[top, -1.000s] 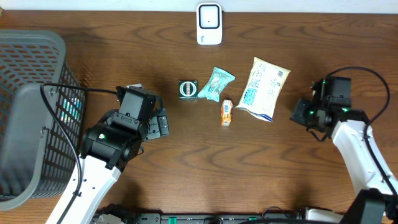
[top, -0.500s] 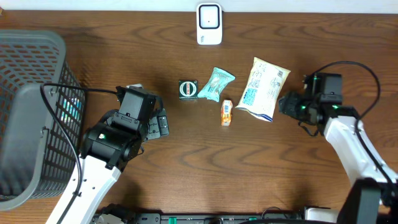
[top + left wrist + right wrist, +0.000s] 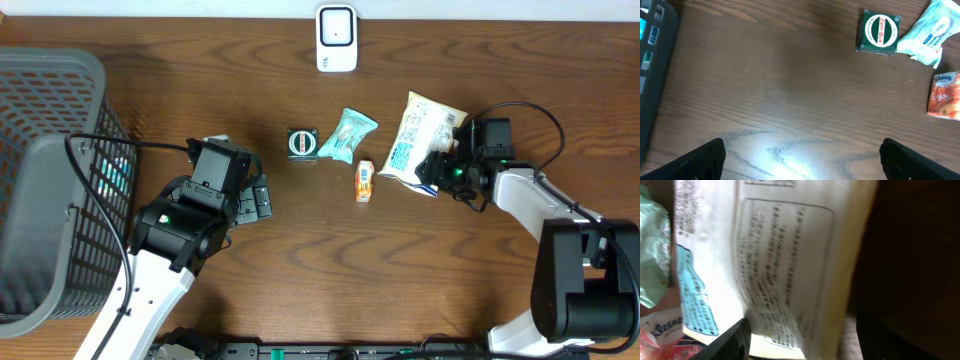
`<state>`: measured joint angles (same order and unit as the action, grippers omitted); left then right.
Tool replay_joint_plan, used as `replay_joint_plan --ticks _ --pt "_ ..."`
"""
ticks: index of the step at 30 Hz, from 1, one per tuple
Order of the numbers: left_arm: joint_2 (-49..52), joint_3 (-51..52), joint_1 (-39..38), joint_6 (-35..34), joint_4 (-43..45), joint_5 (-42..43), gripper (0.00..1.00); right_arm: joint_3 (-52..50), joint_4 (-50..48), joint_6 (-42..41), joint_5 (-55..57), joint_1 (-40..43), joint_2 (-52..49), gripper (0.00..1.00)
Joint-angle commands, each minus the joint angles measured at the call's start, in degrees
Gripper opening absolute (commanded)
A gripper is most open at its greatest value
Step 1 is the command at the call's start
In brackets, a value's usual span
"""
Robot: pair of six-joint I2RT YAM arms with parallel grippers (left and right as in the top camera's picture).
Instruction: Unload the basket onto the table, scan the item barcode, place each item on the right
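Note:
A white snack bag with blue print (image 3: 422, 140) lies right of centre on the wooden table. My right gripper (image 3: 437, 168) is at its lower right corner, open. In the right wrist view the bag (image 3: 780, 270) fills the frame, and its edge lies between the spread fingers of the right gripper (image 3: 805, 342); I cannot tell whether they touch it. A white scanner (image 3: 337, 38) stands at the table's far edge. My left gripper (image 3: 255, 195) hangs open over bare wood, and the left wrist view shows nothing in the left gripper (image 3: 802, 157).
A green tin (image 3: 302, 143), a teal packet (image 3: 348, 135) and an orange tissue pack (image 3: 365, 181) lie in the middle, left of the bag. A grey mesh basket (image 3: 50, 180) stands at the left edge. A cable loops over the right arm.
My right arm has swung left across the table to the snack bag, and its jaws have gone from shut to open. The left arm has not moved.

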<state>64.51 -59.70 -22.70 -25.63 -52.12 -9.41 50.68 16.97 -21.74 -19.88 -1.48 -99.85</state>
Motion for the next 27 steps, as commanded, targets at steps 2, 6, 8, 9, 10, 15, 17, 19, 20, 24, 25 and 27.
replay_joint_plan --ticks 2,6,8,9,10,15,17,19,20,24,25,27 --pt "0.2 -0.2 0.2 0.1 -0.2 -0.9 0.98 -0.1 -1.6 -0.5 -1.5 -0.5 -1.8 0.57" --pt "0.2 -0.2 0.2 0.1 -0.2 -0.9 0.98 -0.1 -3.5 -0.6 -1.5 -0.6 -1.8 0.31" --pt "0.2 -0.2 0.2 0.1 -0.2 -0.9 0.98 -0.1 -3.5 -0.5 -1.5 -0.7 -1.8 0.15" --pt "0.2 -0.2 0.2 0.1 -0.2 -0.9 0.98 -0.1 -3.3 -0.5 -1.5 -0.7 -1.8 0.08" --pt "0.2 -0.2 0.2 0.1 -0.2 -0.9 0.98 -0.1 -3.0 -0.5 -1.3 -0.7 -1.8 0.01" --pt "0.2 -0.2 0.2 0.1 -0.2 -0.9 0.98 -0.1 0.5 -0.5 1.2 0.5 -1.7 0.01" --pt "0.2 -0.2 0.2 0.1 -0.2 -0.9 0.98 0.0 2.6 -0.4 2.0 2.1 -1.6 0.01" --pt "0.2 -0.2 0.2 0.1 -0.2 -0.9 0.98 0.1 5.0 0.6 2.0 4.1 -1.2 0.01" --pt "0.2 -0.2 0.2 0.1 -0.2 -0.9 0.98 0.3 6.5 1.9 2.0 5.2 -0.8 0.01" --pt "0.2 -0.2 0.2 0.1 -0.2 -0.9 0.98 1.9 12.6 8.6 2.1 8.9 1.3 0.01" --pt "0.2 -0.2 0.2 0.1 -0.2 -0.9 0.98 2.4 13.8 10.0 2.0 9.4 1.9 0.01" --pt "0.2 -0.2 0.2 0.1 -0.2 -0.9 0.98 3.4 16.2 13.0 2.1 10.1 3.2 0.01"
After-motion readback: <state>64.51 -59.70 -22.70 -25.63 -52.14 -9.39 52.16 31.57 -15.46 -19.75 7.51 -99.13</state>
